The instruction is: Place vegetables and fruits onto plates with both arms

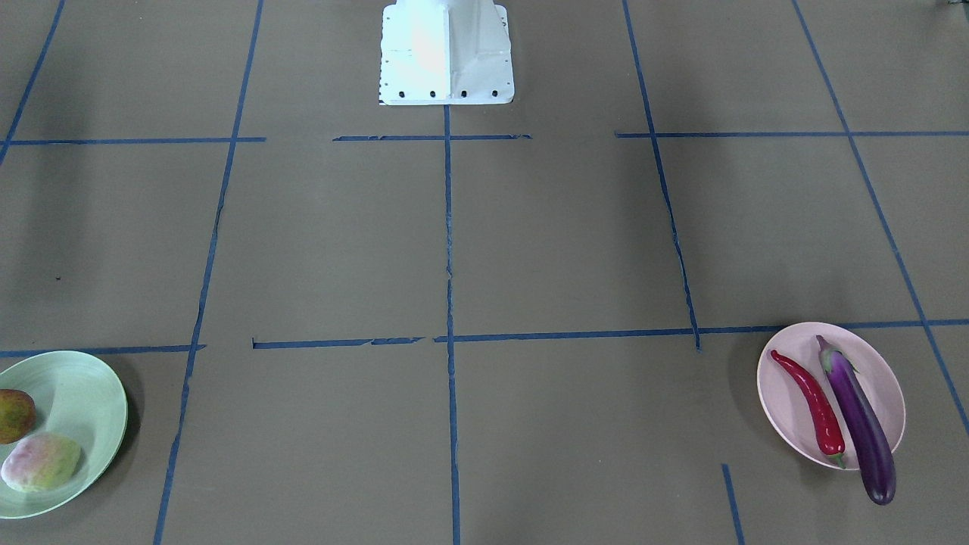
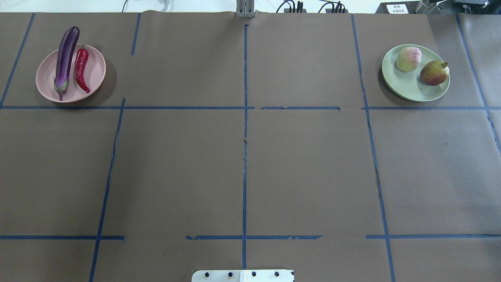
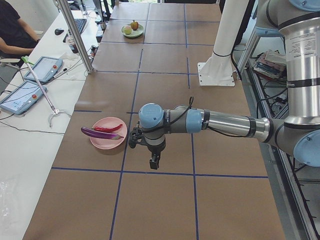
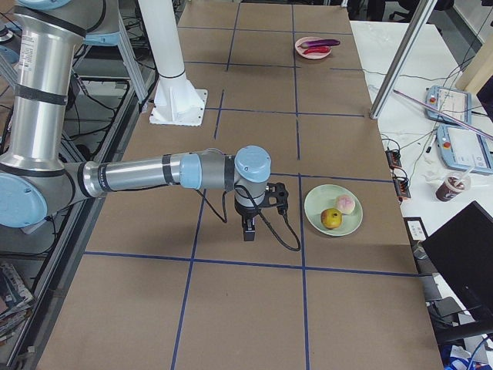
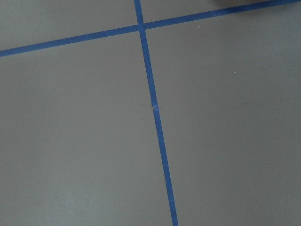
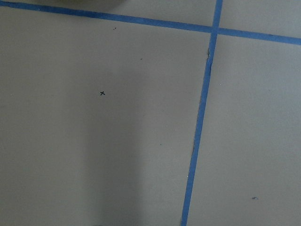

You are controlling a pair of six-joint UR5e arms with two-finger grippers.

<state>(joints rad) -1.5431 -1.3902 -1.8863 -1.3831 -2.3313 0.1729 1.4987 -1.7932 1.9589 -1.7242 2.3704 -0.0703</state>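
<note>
**Vegetables and fruits lie on the plates**

The eggplant (image 2: 65,58) and chili pepper (image 2: 81,68) lie side by side on the pink plate (image 2: 47,80), forward-left of the white base block (image 1: 447,53); the eggplant's blunt end overhangs the rim; the reddish fruit (image 2: 433,73) and pale fruit (image 2: 408,59) sit on the green plate (image 2: 411,90), forward-right of the block; the left hand (image 3: 155,162) and right hand (image 4: 248,229) hang above the surface (image 2: 242,168), pointing down; whether they are open or closed cannot be told.
</note>
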